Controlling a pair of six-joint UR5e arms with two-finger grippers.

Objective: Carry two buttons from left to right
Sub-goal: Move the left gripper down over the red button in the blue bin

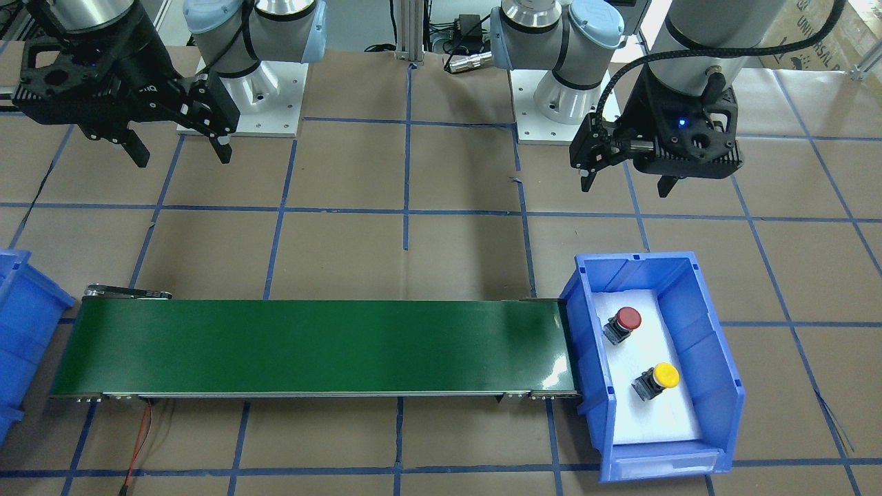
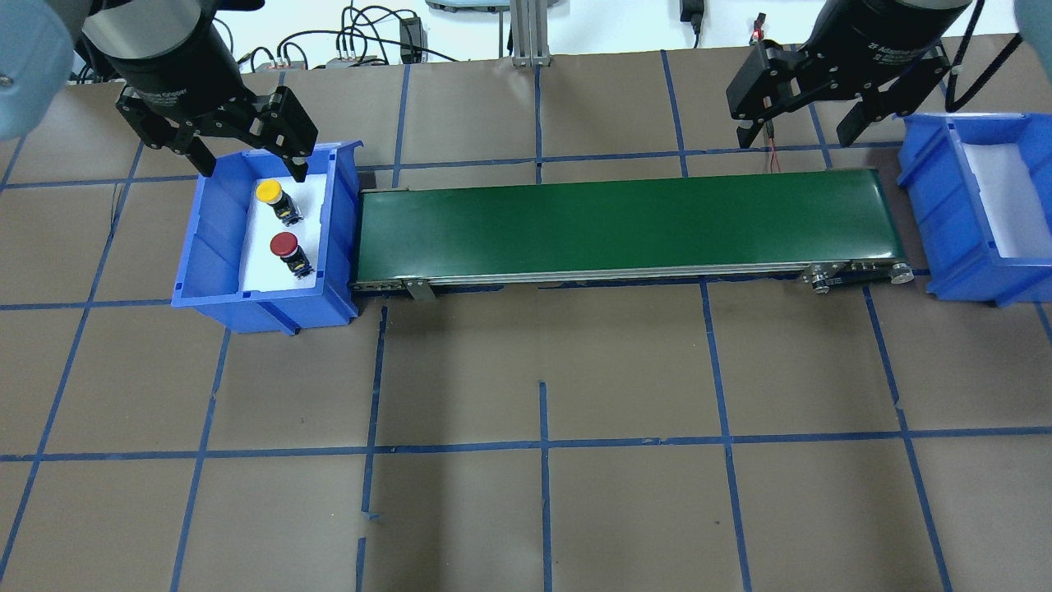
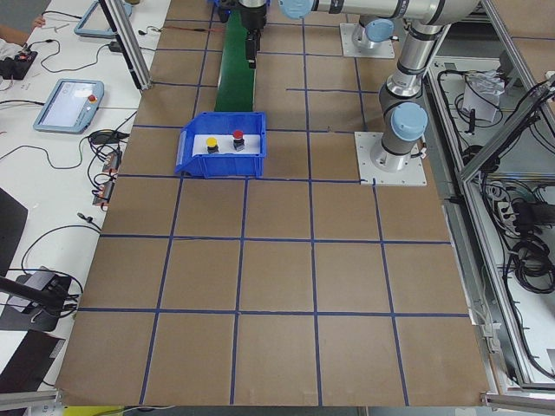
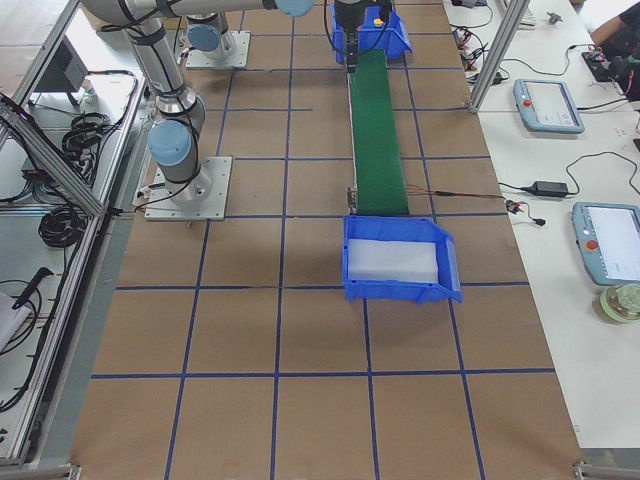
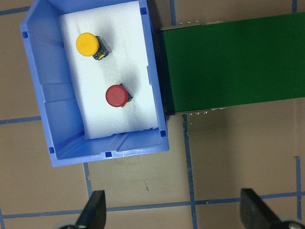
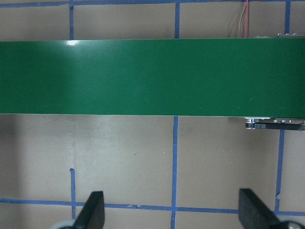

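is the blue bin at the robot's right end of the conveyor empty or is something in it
Empty: the exterior right view shows only a bare white foam liner inside the right bin.

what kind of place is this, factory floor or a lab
Most likely a robotics lab test cell, not a factory line: a table covered in brown paper with a blue tape grid, a short green conveyor between two blue bins, and teach pendants lying beside it.
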